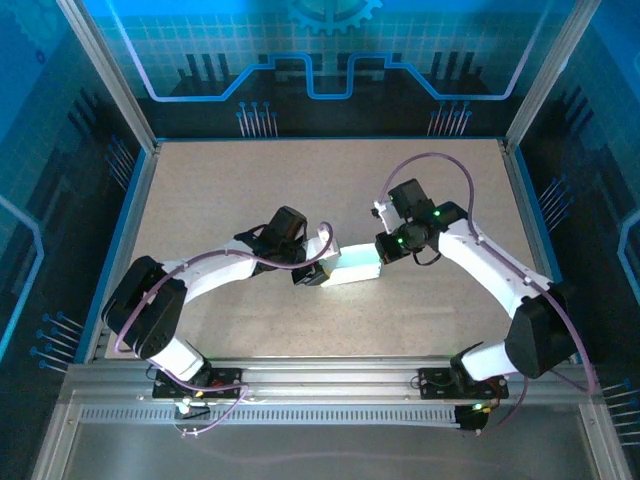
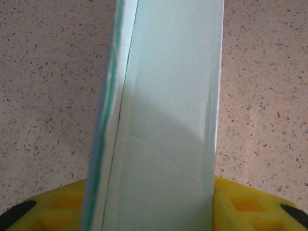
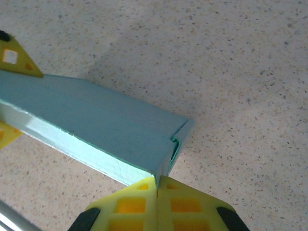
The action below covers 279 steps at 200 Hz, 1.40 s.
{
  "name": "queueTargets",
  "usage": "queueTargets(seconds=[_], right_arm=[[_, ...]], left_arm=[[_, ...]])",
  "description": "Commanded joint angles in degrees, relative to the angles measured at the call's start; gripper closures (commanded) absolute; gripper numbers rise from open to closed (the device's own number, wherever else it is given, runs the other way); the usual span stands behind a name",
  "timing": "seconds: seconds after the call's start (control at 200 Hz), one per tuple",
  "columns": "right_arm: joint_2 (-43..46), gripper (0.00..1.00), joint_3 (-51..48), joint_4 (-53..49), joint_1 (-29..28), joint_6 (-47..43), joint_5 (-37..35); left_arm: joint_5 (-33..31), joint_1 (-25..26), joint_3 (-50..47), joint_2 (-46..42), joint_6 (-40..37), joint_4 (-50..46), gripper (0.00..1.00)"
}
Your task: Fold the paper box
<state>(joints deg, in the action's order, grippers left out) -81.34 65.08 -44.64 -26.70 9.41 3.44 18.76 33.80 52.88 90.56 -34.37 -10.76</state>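
Speckled beige table w/ alu rail at near edge, blue printed panel behind.

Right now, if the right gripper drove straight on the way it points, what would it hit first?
The paper box. Its near end sits directly at the shut tips of the right gripper and looks to be in contact, though the exact depth is hard to judge from the wrist view.

Top cam sits high behind the arm bases, looking down over the whole table. Each wrist cam hangs really close over the speckled table surface, facing down. All three catch the paper box mid-table, the wrists from opposite ends.
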Motion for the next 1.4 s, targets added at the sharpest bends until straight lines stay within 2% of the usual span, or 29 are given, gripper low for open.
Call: queueTargets(seconds=[0.0,0.265,0.53,0.6,0.755,0.845,0.936,1.056,1.226,1.391], right_arm=[[1.09,1.00,-2.89,3.58,-2.57,5.86,-0.05],[-0.41,1.00,-5.57,6.51,-2.90,7.21,-0.81],[-0.40,1.00,-5.20,7.05,-3.86,6.24,-2.86],[-0.49,1.00,-4.58,6.38,-4.22,6.32,-3.48],[-0.88,1.00,-3.32,5.11,-5.10,6.66,-6.12],[-1.18,1.00,-2.81,4.83,-5.60,6.93,-6.89],[-1.44,1.00,-2.41,4.72,-6.01,7.44,-7.45],[-1.80,1.00,-2.06,4.57,-6.34,8.15,-8.28],[-2.14,1.00,-1.29,4.13,-6.52,9.06,-8.31],[-2.24,1.00,-0.50,3.52,-6.83,10.08,-9.31]], left_arm=[[-1.79,-0.20,1.34,1.55,1.72,-0.61,0.53],[-2.84,-0.19,0.91,1.24,2.46,0.33,0.52],[-2.91,-0.21,0.37,0.08,4.60,2.18,0.43],[-3.15,-0.21,0.00,-0.83,5.54,3.27,0.40],[-4.13,-0.19,-2.35,-4.78,9.04,8.43,0.25],[-4.91,-0.15,-4.68,-8.04,12.65,12.41,0.11],[-5.37,-0.05,-7.25,-11.64,16.02,15.32,0.01],[-9.39,0.60,-10.02,-17.46,23.45,16.81,0.01],[-22.15,4.64,-12.50,-24.74,36.05,14.12,0.01],[-26.86,7.92,-11.55,-27.55,47.48,5.46,0.01]])
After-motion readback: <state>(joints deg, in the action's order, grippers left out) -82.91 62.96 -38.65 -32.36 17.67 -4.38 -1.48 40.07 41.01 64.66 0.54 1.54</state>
